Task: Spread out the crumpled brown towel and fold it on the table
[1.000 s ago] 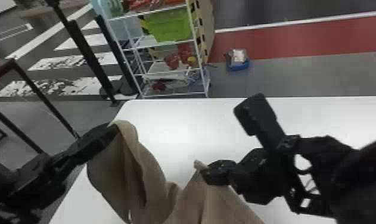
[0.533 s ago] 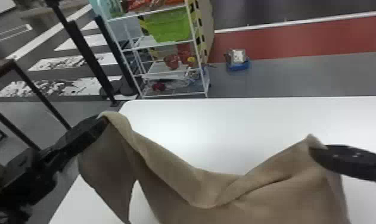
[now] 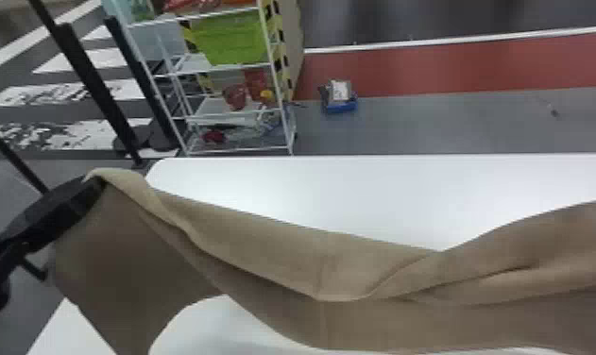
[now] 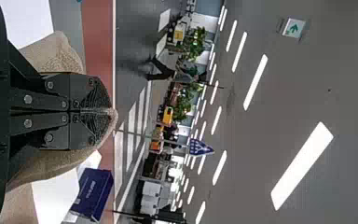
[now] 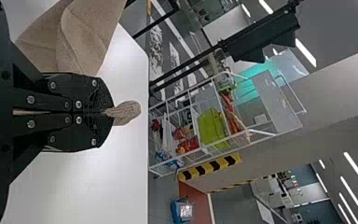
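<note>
Your left gripper [image 3: 91,189] clamps one corner of the brown towel [image 3: 273,255]. Your right gripper [image 5: 105,112] pinches another; cloth sags between.

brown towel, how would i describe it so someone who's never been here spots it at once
Find the white table before the robot. Over its near part sags the brown towel, one part pinched in the left gripper, another in the right gripper. Its soft, creased brown cloth sets it apart from the smooth white table and the hard black grippers.
</note>
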Action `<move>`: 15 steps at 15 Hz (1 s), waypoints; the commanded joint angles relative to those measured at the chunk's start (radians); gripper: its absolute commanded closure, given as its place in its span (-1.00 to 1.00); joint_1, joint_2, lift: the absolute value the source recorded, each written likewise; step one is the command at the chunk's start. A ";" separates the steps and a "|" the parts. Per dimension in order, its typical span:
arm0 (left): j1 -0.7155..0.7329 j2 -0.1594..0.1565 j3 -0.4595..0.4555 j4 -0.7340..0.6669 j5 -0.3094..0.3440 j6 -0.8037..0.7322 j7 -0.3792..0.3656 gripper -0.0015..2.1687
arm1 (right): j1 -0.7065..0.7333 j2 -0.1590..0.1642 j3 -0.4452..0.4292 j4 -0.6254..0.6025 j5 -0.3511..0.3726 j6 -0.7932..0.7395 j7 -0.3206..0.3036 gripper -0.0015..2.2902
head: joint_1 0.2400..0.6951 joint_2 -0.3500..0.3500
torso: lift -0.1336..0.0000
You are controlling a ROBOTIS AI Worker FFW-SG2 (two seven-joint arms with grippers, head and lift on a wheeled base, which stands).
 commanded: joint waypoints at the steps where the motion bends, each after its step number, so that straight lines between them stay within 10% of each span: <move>1: 0.001 -0.003 0.062 -0.013 0.046 0.067 -0.026 0.72 | 0.046 0.077 -0.129 -0.060 -0.089 0.016 0.039 0.31 | 1.00 0.67 | -0.85; 10: -0.008 -0.003 0.326 -0.010 0.178 0.454 -0.248 0.72 | 0.057 0.077 -0.781 -0.072 -0.600 0.144 0.165 0.31 | 1.00 0.73 | -0.85; 12: -0.008 -0.003 0.308 -0.012 0.156 0.469 -0.233 0.72 | 0.045 0.077 -0.810 -0.056 -0.548 0.144 0.193 0.31 | 1.00 0.68 | -0.85; 15: -0.015 -0.003 0.108 -0.004 -0.040 0.435 -0.181 0.72 | 0.023 0.077 -0.533 0.000 -0.221 0.144 0.182 0.31 | 1.00 0.43 | -0.85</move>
